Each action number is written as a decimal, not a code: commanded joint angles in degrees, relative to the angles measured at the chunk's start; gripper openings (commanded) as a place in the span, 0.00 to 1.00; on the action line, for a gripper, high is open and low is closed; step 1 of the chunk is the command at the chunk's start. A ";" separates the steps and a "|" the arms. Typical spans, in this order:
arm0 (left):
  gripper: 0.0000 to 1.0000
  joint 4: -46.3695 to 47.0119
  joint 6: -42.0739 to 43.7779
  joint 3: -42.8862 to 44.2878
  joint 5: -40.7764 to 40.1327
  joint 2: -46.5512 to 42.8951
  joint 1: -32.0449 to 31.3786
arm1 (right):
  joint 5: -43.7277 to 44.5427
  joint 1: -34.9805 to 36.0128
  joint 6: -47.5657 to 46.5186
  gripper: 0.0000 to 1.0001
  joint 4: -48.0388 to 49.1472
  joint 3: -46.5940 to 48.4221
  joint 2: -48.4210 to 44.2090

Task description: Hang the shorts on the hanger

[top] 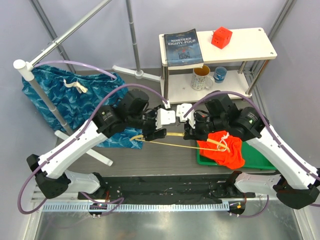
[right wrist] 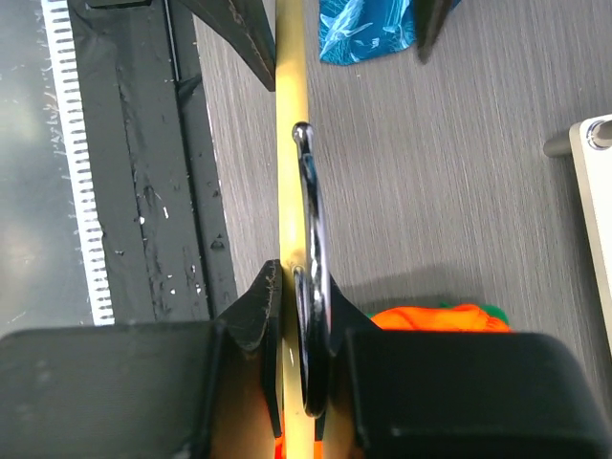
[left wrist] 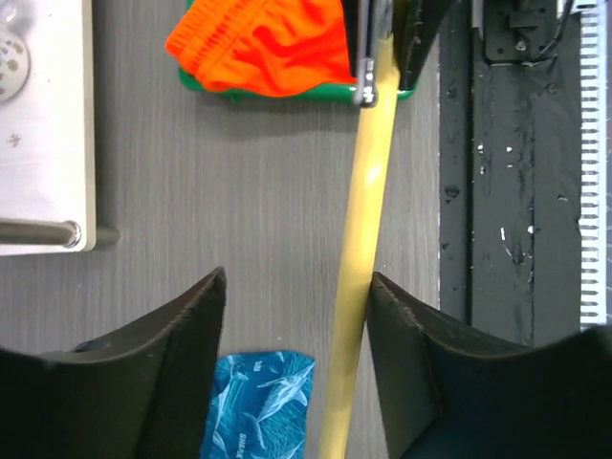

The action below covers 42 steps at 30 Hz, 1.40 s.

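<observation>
The right gripper [right wrist: 304, 296] is pinched tight on the hanger [left wrist: 368, 191], its fingers [right wrist: 251, 320] clamping the yellow bar together with the base of the metal hook [right wrist: 312, 210], which runs along the bar toward the left arm. The left gripper [left wrist: 296, 277] stands spread, the bar passing between its fingers [left wrist: 167, 359]. The bar lies close against the finger on the rail side and well clear of the other, so nothing is clamped there. The two grippers face each other over the middle of the table [top: 150, 165], with the hanger held above the wood between them. The shorts [top: 227, 150] lie bunched in a heap on the left end of a green tray [top: 262, 161], just beside the right gripper, their white cord [top: 225, 140] looped on top. The hanger's right end reaches well over the heap, and it does not go inside the cloth. Blue shorts [top: 65, 95] are spread flat at the far left under a metal stand [top: 45, 97]. A white shelf [top: 250, 45] at the back carries a book [top: 183, 47] and a red cube [top: 221, 37], with two mugs [top: 201, 77] on its lower level.
</observation>
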 commanded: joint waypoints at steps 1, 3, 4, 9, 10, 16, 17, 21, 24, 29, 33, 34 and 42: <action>0.56 3.04 -0.84 0.20 1.82 2.42 -4.28 | -0.56 1.33 1.00 0.01 3.59 3.15 1.30; 0.52 3.48 -2.95 0.11 2.26 3.04 -4.63 | -0.29 1.51 1.43 0.01 3.59 3.07 1.39; 0.52 3.74 -3.83 -0.15 2.44 3.21 -4.63 | -0.29 1.51 1.52 0.01 3.59 2.89 1.30; 0.37 4.71 -5.59 -1.03 4.19 2.52 -4.63 | 0.06 1.68 1.61 0.01 4.03 1.66 0.86; 0.34 5.06 -5.77 -1.38 4.28 2.25 -4.55 | 0.24 1.68 1.61 0.01 4.47 1.57 0.43; 0.26 5.50 -7.17 -3.93 4.29 0.23 -4.46 | 2.08 1.60 2.40 0.01 5.61 -0.36 -1.60; 0.23 5.50 -7.18 -4.20 4.28 0.14 -4.37 | 2.34 1.68 2.58 0.01 5.79 -0.62 -1.95; 0.67 6.20 -10.07 -5.16 7.09 -1.09 -1.04 | 4.80 1.60 2.06 0.01 5.79 -1.77 -4.05; 0.75 14.09 -17.18 -7.35 11.65 -4.07 7.20 | 9.70 1.33 0.65 0.01 3.95 -3.17 -6.77; 0.75 31.05 -35.79 -8.86 13.70 -4.26 20.22 | 16.23 -5.06 0.56 0.01 4.03 -4.93 -12.40; 0.75 40.03 -43.98 -10.44 11.14 -1.72 22.26 | 20.27 -11.84 5.11 0.01 6.40 -5.02 -15.31; 0.75 41.26 -45.74 -10.79 10.36 -0.84 22.26 | 22.54 -12.64 6.52 0.01 6.84 -5.02 -16.27; 0.71 43.38 -55.43 -14.83 0.24 7.60 16.56 | 31.80 -16.93 24.98 0.01 12.20 -1.96 -20.05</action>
